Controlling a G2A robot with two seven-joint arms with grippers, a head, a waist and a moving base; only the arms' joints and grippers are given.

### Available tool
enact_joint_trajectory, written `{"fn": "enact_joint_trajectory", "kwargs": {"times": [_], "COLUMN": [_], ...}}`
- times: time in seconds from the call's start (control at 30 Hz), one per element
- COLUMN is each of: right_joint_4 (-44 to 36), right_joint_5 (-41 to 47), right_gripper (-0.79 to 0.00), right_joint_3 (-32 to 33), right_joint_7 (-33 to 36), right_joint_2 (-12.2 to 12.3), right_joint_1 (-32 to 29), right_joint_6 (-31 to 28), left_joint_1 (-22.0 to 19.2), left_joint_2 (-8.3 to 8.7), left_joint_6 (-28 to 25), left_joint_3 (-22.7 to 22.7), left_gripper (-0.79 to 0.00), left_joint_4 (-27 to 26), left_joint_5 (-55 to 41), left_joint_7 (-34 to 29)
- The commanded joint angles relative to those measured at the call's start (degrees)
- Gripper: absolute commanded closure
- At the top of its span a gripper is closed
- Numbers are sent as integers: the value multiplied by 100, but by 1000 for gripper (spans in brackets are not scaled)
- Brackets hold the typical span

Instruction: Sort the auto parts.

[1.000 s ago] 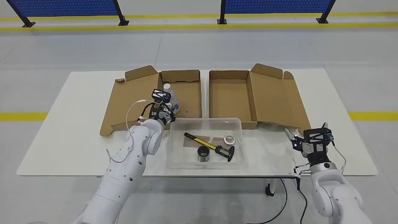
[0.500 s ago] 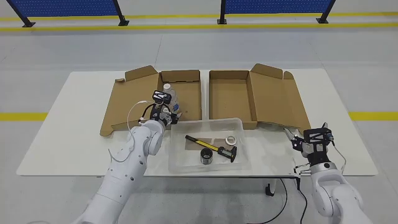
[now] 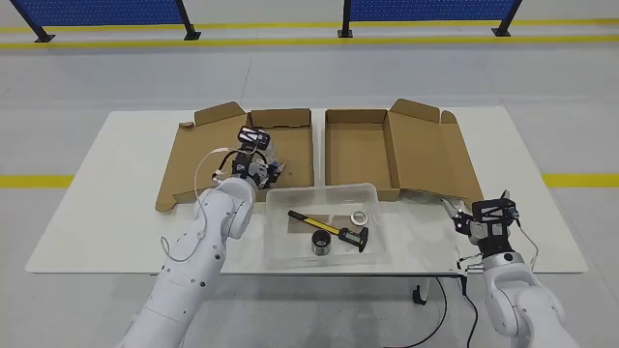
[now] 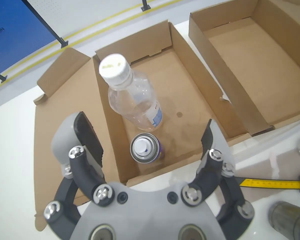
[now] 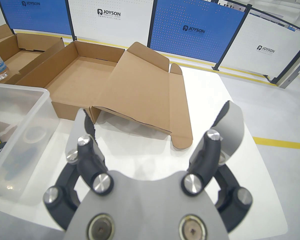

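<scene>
Left wrist view: bottle (image 4: pixel 132 101), can (image 4: pixel 145 148) boxed beyond my released left jaws; caliper (image 4: pixel 267 183), cylinder (image 4: pixel 290 216), ring (image 3: pixel 357 217) unsorted; right jaws released.

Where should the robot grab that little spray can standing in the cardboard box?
Probably from straight above, closing on the round body just under the rim. The spray can stands upright in the box corner, with the bottle close behind, so a sideways approach looks blocked.
</scene>
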Motion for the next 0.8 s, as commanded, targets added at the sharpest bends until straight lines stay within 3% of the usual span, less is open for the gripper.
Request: {"fn": "enact_joint_trajectory", "kwargs": {"times": [0.0, 0.2, 0.33, 0.6, 0.77], "right_joint_4": [0, 0, 0, 0, 0], "right_joint_5": [0, 0, 0, 0, 0], "right_gripper": [-785, -785, -785, -785, -785], "right_joint_3": [0, 0, 0, 0, 0], "right_joint_7": [0, 0, 0, 0, 0], "right_joint_2": [0, 0, 0, 0, 0], "right_joint_1": [0, 0, 0, 0, 0], "right_joint_6": [0, 0, 0, 0, 0], "left_joint_1": [97, 321, 443, 598, 728], "left_joint_2": [28, 42, 1, -19, 17], "left_joint_6": [-251, -1136, -1377, -1520, -1368], "left_joint_3": [-12, 192, 447, 746, 663], "left_gripper": [-785, -785, -785, -785, -785], "left_joint_4": [-477, -1449, -1801, -2004, -1965], "left_joint_5": [108, -331, -1077, -2244, -2482], "left_joint_7": [-243, -1165, -1700, -2833, -3092]}}
